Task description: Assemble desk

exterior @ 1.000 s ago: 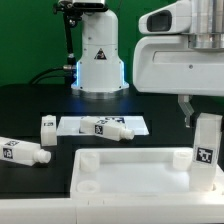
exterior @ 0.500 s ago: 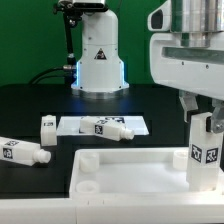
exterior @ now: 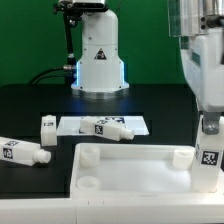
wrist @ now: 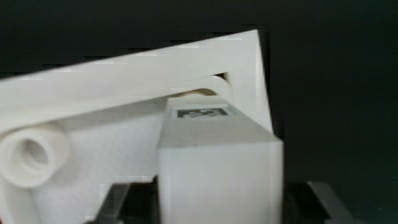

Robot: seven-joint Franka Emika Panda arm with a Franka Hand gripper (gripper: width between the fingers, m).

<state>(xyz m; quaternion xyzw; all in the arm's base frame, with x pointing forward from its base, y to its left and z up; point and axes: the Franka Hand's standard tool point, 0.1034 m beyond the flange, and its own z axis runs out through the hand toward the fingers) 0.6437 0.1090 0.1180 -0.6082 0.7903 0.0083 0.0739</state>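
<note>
The white tabletop [exterior: 130, 172] lies tray side up at the front, with round corner sockets. My gripper [exterior: 208, 128] is shut on a white square leg [exterior: 208, 160] and holds it upright over the tabletop's corner at the exterior view's right. In the wrist view the leg [wrist: 222, 150] fills the middle between my dark fingers [wrist: 128, 200]. Its far end sits at the tabletop's [wrist: 107, 105] corner recess, and another socket [wrist: 32, 155] shows beside it. Whether the leg is seated in the socket is hidden. My gripper [wrist: 222, 208] is closed on the leg's sides.
Three loose legs lie behind the tabletop: one at the exterior view's left [exterior: 22, 152], one lying end-on to the camera, and one lying on the marker board [exterior: 128, 122]. The white robot base [exterior: 98, 55] stands at the back on the black table.
My wrist has turned above the held leg, and the leg has stayed at the same height at the tabletop's right corner. The loose legs have not moved, but the tabletop has tilted slightly, its left side up.
</note>
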